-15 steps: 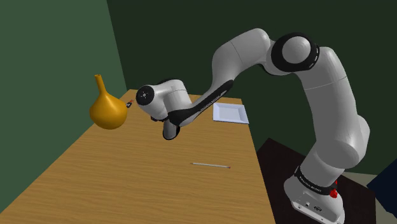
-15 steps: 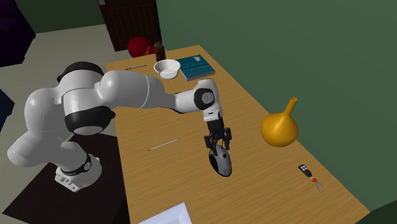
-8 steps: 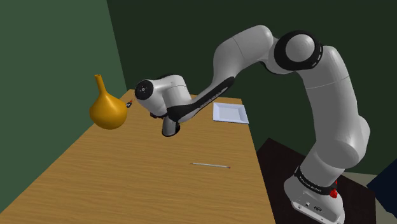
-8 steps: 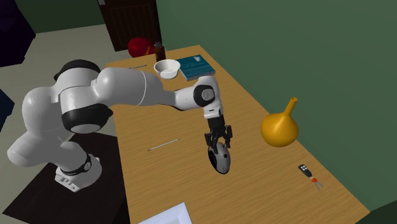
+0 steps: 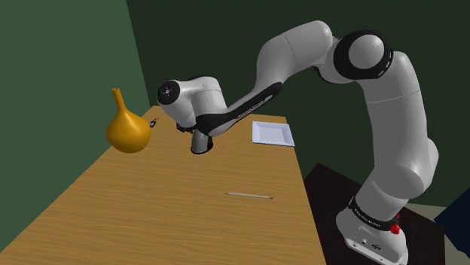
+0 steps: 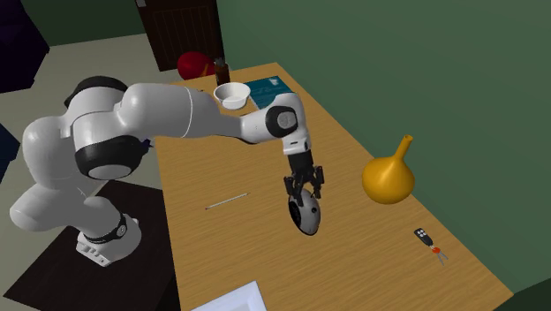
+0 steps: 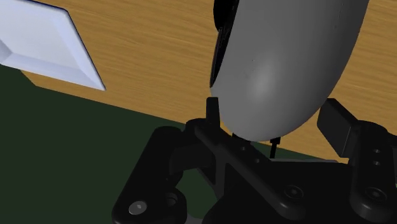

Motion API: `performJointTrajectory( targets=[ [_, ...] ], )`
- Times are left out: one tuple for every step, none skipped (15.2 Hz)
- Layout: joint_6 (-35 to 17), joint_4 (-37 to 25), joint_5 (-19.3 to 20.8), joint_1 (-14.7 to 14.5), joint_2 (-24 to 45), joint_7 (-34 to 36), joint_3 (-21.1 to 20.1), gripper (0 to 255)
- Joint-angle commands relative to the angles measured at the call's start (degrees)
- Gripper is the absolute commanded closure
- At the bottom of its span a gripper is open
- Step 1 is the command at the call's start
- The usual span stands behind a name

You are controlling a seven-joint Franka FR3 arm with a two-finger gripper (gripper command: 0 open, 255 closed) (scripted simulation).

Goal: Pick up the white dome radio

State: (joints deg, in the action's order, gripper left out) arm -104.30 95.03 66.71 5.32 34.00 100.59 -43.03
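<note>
The gripper (image 6: 303, 187) was clamped on the grey dome radio (image 6: 305, 216), which hung beneath it above the wooden table (image 6: 353, 265), at eight o'clock from the orange gourd vase (image 6: 387, 179) in the second exterior view.

Domestic room: green walls (image 6: 397, 53), wooden table (image 6: 353, 252) with bowl (image 6: 230, 94), book (image 6: 269, 91), gourd-shaped vase (image 6: 388, 178).

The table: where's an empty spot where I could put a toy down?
Bare wood lies between the thin stick and the white tray, and along the wall side between the teal book and the orange jug. Around the book it is crowded: white bowl, dark bottle. The claw holds the radio over the middle.
</note>
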Motion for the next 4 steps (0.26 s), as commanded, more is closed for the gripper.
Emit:
performJointTrajectory(
  targets=[
    [0.6,-0.3,-0.8,0.3,-1.0,-1.0,-0.5,255],
    [0.8,-0.5,-1.1,0.4,-1.4,-1.4,-0.7,255],
    [0.9,-0.5,-1.2,0.5,-1.4,-1.5,-0.7,255],
    [0.9,-0.5,-1.2,0.5,-1.4,-1.5,-0.7,255]
  ],
)
